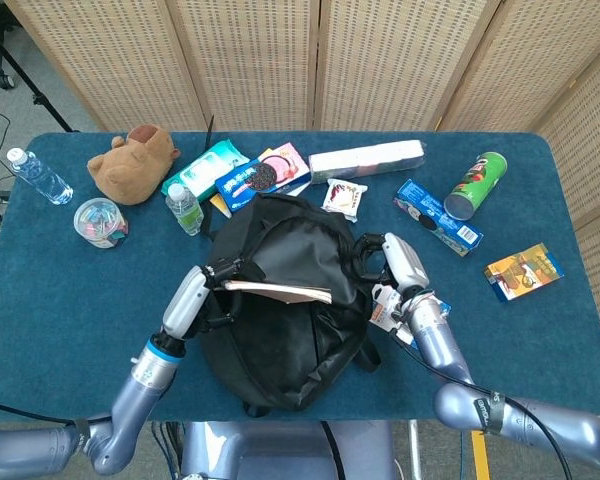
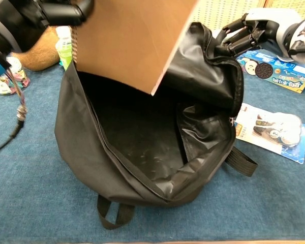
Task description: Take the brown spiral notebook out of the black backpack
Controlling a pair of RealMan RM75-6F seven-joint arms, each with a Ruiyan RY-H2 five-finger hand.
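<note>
The left hand [image 1: 188, 300] grips the notebook [image 2: 134, 40] by its spine edge, above the backpack [image 2: 142, 147] mouth. The right hand [image 2: 244, 36] pinches the backpack's far rim. The notebook looks light and stiff.

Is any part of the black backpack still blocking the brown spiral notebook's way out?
Nothing visible does. The left hand holds the brown spiral notebook above the open mouth of the black backpack, clear of the flap, which the right hand grips at the far rim.

Head view high above the table [image 1: 70, 300]; chest view low, close; shared: backpack [image 1: 290, 320].
</note>
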